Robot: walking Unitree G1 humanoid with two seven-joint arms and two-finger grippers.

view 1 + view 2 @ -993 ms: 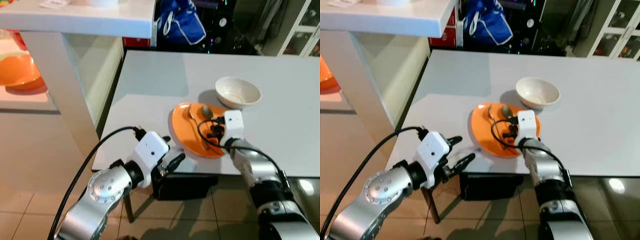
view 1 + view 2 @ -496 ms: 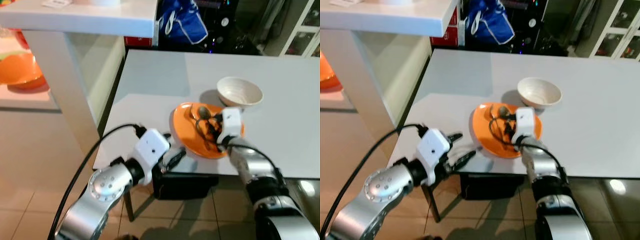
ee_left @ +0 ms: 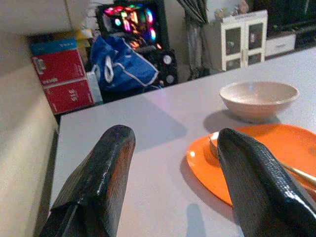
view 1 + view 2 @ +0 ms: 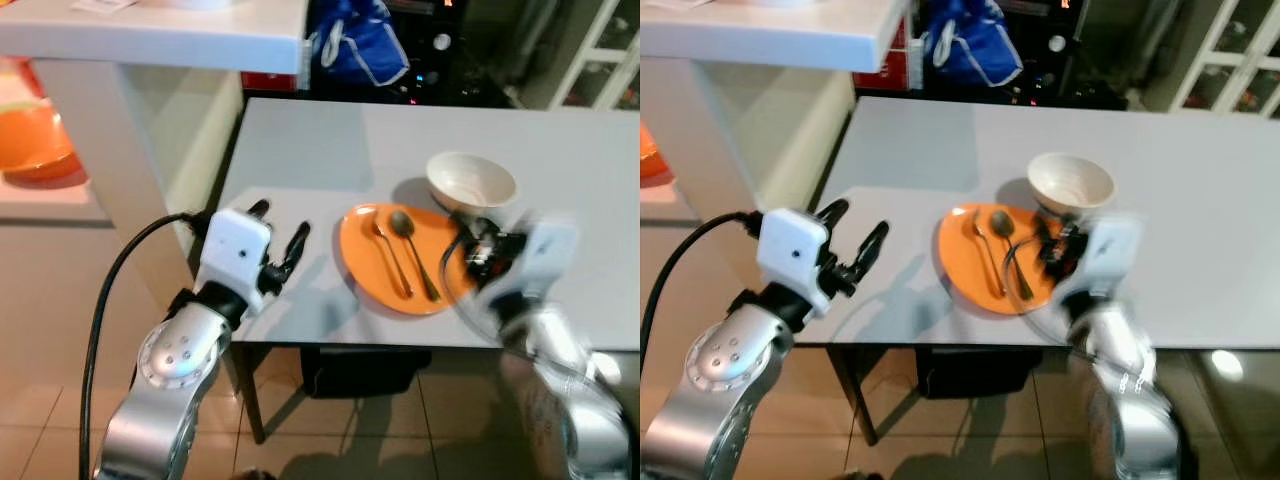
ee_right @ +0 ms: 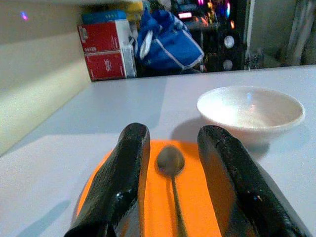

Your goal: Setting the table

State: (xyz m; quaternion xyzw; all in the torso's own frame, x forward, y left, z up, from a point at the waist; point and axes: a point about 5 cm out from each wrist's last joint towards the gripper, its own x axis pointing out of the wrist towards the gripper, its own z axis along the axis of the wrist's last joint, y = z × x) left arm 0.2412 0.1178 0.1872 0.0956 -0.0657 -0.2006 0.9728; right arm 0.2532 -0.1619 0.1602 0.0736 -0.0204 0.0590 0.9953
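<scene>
The orange plate [image 4: 400, 255], bearing two spoons [image 4: 405, 250], lay at frame centre near the table [image 4: 310, 150] edge. Both the left gripper [image 4: 280, 240] and right gripper [image 5: 170, 185] were held open, empty; a careless sweep might knock the plate off.

Colour-wise: the plate [image 4: 372, 262] is showing bright orange, the bowl [image 4: 471, 182] is looking off-white, and the two spoons [image 4: 402, 250] are reading as dull metallic. The counter [image 4: 300, 150] is coming across pale grey. Behind it a blue bag [image 4: 357, 45] with white trim is sitting next to red boxes [image 3: 64, 79], and the floor [image 4: 50, 330] is looking beige tile.
</scene>
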